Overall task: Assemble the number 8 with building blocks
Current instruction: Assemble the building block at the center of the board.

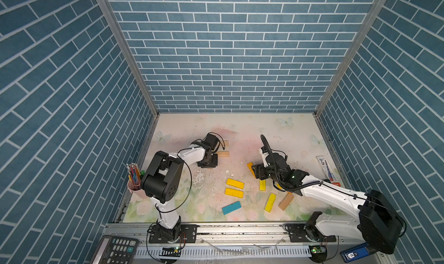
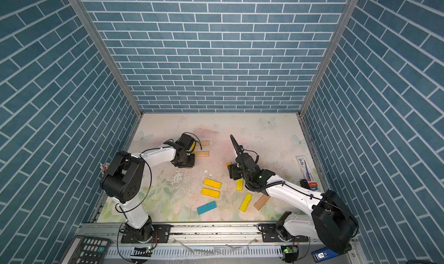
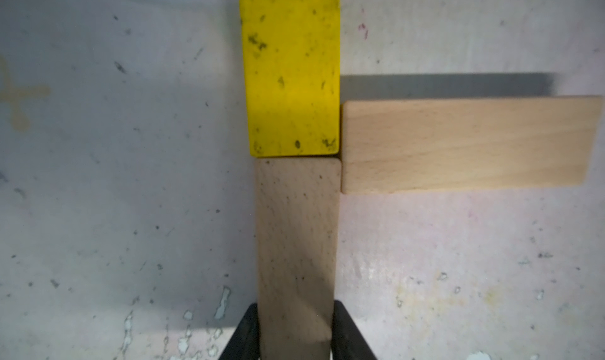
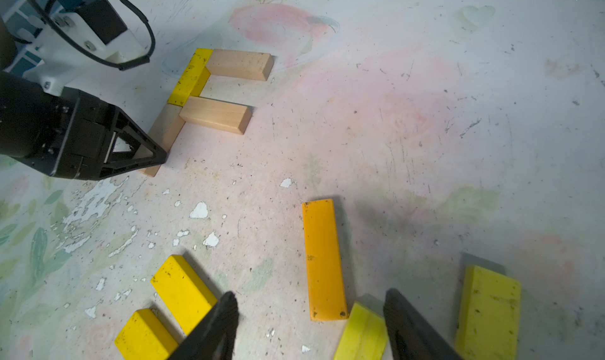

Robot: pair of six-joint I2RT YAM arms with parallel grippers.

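Four planks make up the partial figure at far left-centre of the mat (image 1: 264, 130). The yellow plank (image 4: 191, 76) runs near to far. The far tan (image 4: 240, 63) juts right from its far end and the mid tan (image 4: 216, 114) juts right at its near end. The held tan (image 3: 296, 243) butts end-on against the yellow plank's near end, in line with it. In the left wrist view the mid tan's end lies across that joint, touching both. There the frame cuts off the yellow plank's far end, and the far tan is out of view.

The left gripper (image 3: 296, 338) is clamped on the held tan near its near end, with a finger (image 3: 244, 335) against each long edge. In both top views the left wrist covers the yellow plank and held tan almost wholly (only the right ends of the two tan arms show clearly).

The right gripper (image 4: 311, 296) has its jaws well apart and grips nothing. The orange plank (image 4: 324, 260) lies flat, its near end between the fingers in the wrist view. The fingertips are well above the mat.

The right forearm hides part of the loose group. The teal plank (image 1: 231, 207) lies nearest the near rail. Open mat runs from the tan arms to the far-right corner. A tube (image 1: 324, 165) lies along the right edge and a pencil cup (image 1: 134, 181) stands at the left edge.
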